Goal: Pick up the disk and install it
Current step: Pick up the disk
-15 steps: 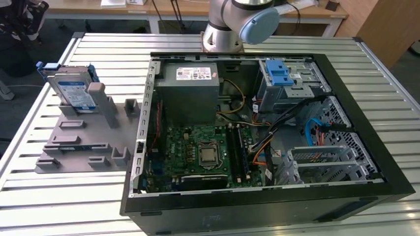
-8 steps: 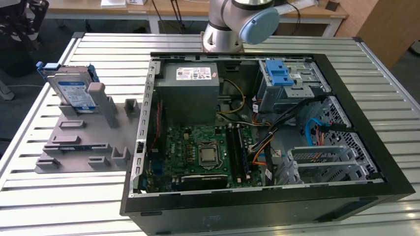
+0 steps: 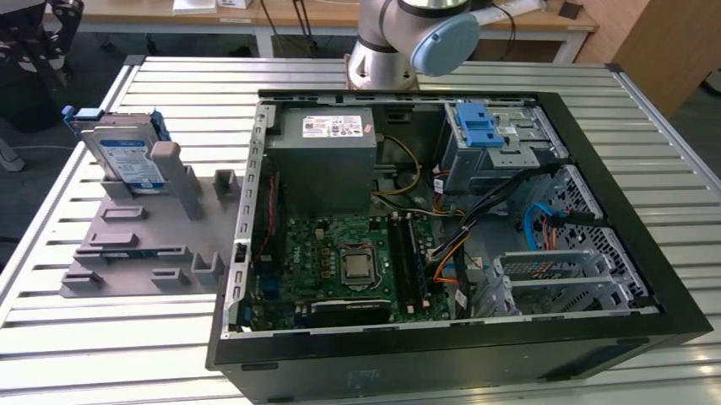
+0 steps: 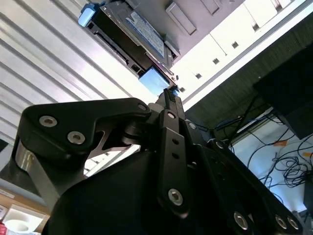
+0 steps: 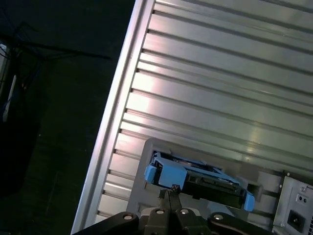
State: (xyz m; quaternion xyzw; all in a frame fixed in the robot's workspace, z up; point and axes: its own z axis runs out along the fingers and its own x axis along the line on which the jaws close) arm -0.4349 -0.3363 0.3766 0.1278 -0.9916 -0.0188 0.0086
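The disk, a silver drive with a white-and-blue label in a blue carrier, stands on edge in a grey holder at the exterior view's left. It also appears in both wrist views. My gripper points toward the disk's upper edge and hangs well clear of it. Its thin fingertips lie together, shut with nothing between them.
An open black computer case lies on the slatted metal table, to the disk's right in the exterior view. Inside are a grey power supply, a motherboard and a silver cage with a blue latch. The table edge drops to a dark floor.
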